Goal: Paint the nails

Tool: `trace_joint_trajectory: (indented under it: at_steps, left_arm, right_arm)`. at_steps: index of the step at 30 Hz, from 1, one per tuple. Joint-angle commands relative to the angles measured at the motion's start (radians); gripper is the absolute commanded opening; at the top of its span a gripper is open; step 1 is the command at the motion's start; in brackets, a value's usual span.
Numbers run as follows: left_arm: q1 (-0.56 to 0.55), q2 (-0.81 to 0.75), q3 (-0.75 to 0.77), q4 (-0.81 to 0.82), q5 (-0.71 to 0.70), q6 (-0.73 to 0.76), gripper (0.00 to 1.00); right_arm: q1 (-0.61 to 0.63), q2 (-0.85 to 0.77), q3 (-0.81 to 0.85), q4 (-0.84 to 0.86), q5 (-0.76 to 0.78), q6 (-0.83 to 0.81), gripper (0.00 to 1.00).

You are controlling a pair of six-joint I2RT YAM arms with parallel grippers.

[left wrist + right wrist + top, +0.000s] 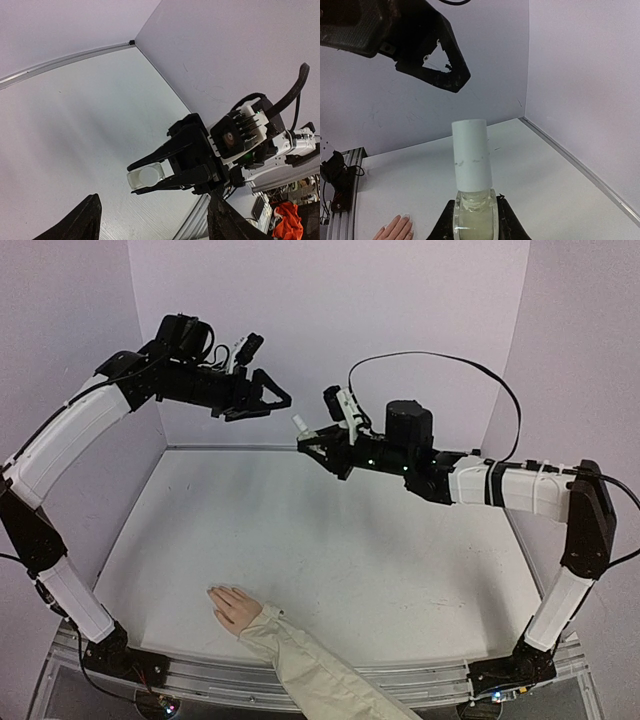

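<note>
The pale pink hand [233, 606] with a cream sleeve [310, 670] lies flat on the table near the front edge. Its fingertips and nails [406, 218] show at the bottom left of the right wrist view. My right gripper [308, 439] is high above the table's back, shut on a small clear bottle [475, 220] with a white cap [471, 152] still on. The bottle also shows in the left wrist view [146, 176]. My left gripper [265, 402] is open and empty, held in the air just left of and above the cap, apart from it.
White table [380, 560] with pale walls on the left, back and right. A metal rail [420, 675] runs along the near edge by the arm bases. The right arm's black cable [450, 360] loops above it.
</note>
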Motion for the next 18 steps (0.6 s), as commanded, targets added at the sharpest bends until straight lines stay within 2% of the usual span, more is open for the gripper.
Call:
trace_joint_trajectory:
  at_steps: [1, 18]
  left_arm:
    - [-0.003, 0.053, 0.100, -0.149, 0.101, 0.072, 0.70]
    - [-0.003, 0.106, 0.120, -0.159, 0.111, 0.089, 0.51]
  right_arm:
    - [0.000, 0.019, 0.060, 0.006, -0.098, -0.037, 0.00]
    - [-0.001, 0.060, 0.108, -0.015, -0.181, -0.030, 0.00]
